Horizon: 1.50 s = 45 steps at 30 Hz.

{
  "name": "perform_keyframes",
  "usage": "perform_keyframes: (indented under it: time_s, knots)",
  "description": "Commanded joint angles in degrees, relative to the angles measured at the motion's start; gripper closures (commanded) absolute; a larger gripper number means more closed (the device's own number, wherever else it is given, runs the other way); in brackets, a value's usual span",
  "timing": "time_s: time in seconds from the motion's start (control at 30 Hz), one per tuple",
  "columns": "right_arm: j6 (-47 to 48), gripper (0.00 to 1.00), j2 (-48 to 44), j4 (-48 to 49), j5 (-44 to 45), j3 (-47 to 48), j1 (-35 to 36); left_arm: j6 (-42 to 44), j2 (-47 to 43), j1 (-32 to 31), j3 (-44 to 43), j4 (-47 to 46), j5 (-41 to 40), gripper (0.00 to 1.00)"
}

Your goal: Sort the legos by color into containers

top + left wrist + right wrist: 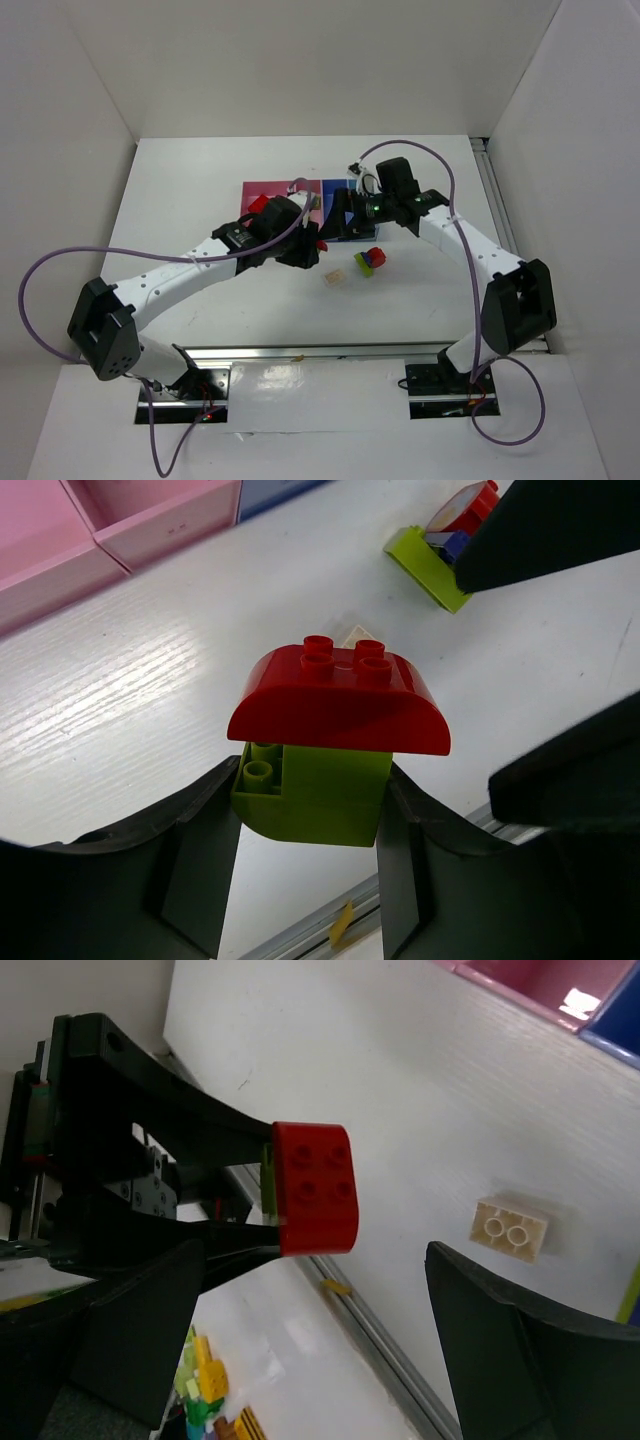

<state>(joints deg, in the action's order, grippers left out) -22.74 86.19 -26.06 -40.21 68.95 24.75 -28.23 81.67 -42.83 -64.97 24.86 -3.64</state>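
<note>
Desk [180, 200] carried bins [262, 190] | left hand [305, 830] just in front of bins, clamped on red-lime clump [335, 750], raised off desk | right hand [315, 1290] at bins' near edge, spread wide, empty, not touching that clump | mixed clump [371, 260] on desk in front of bins | cream brick [335, 276] also on desk in front of bins

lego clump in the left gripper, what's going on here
The left gripper is shut on a lime green brick with a red rounded brick stuck on top, held above the table. The right gripper is open, its fingers pointing toward the red brick without touching it, probably set to pull it off. A cream brick and a mixed clump lie on the table, short of the containers.
</note>
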Motion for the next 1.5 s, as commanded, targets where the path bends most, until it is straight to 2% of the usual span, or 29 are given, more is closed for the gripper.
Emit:
perform_keyframes:
  time_s: [0.0,0.1,0.2,0.33,0.43,0.47,0.6,0.83,0.87,0.93,1.0,1.03,1.13,1.17,1.23,1.33,1.47]
  knots:
    - [-1.8,0.02,1.7,4.0,-6.3,0.7,0.6,1.0,-1.2,0.4,-0.1,-2.5,1.8,0.77]
    - [-1.8,0.03,2.9,4.5,-6.3,0.7,1.8,0.4,-1.2,0.4,-0.1,-3.1,1.3,0.77]
    - [-2.3,0.09,3.5,5.5,-7.1,0.2,2.3,-0.2,-1.7,0.4,-0.1,-3.1,1.3,0.78]
    - [-3.4,0.23,4.0,7.9,-7.6,-0.3,2.3,0.4,-1.7,0.4,-0.6,-3.1,1.3,0.79]
    - [-4.2,0.41,5.0,10.1,-9.1,-0.3,2.3,0.4,-2.2,0.4,-0.6,-3.1,1.3,0.79]
    - [-5.2,0.43,5.0,12.1,-10.0,-0.8,2.3,0.4,-2.2,0.4,-0.6,-3.1,1.3,0.79]
    - [-5.7,0.38,7.1,12.6,-11.9,-0.8,2.3,0.4,-2.7,0.4,-1.1,-3.1,0.7,0.79]
    - [-5.1,0.38,7.6,12.1,-11.9,-0.8,2.3,-0.2,-3.3,0.4,-1.1,-3.1,-0.5,0.80]
    - [-5.1,0.50,7.6,12.1,-11.9,-0.8,2.3,-0.2,-3.3,0.4,-1.1,-3.1,-0.5,0.81]
    - [-5.1,0.57,7.1,12.8,-11.3,-1.4,2.3,-0.2,-3.3,0.4,-1.1,-3.1,-0.5,0.81]
    - [-5.8,0.57,6.5,12.8,-9.7,-1.4,2.3,-0.2,-3.3,0.4,-0.6,-3.1,-0.5,0.81]
    - [-5.8,0.64,6.4,12.8,-8.0,-1.4,2.3,-0.2,-3.3,0.4,-0.6,-3.1,-0.5,0.83]
    - [-5.8,0.69,5.7,10.7,-4.2,-1.4,2.3,-0.8,-3.8,0.4,0.1,-2.4,-1.1,0.84]
    - [-5.8,0.70,4.9,9.7,1.5,-0.8,2.3,-0.8,-3.8,0.4,0.1,-1.6,-1.7,0.86]
    - [-6.3,0.73,2.9,9.7,6.6,-1.4,2.3,-1.6,-4.5,0.4,0.1,0.8,-2.5,0.86]
    - [-8.7,0.73,0.5,9.1,15.7,-1.9,2.3,-3.6,-6.2,0.4,2.7,1.9,-3.0,0.90]
    - [-11.9,0.73,-1.2,11.6,20.3,-3.1,2.3,-5.0,-8.0,0.9,5.1,2.4,-3.0,0.93]
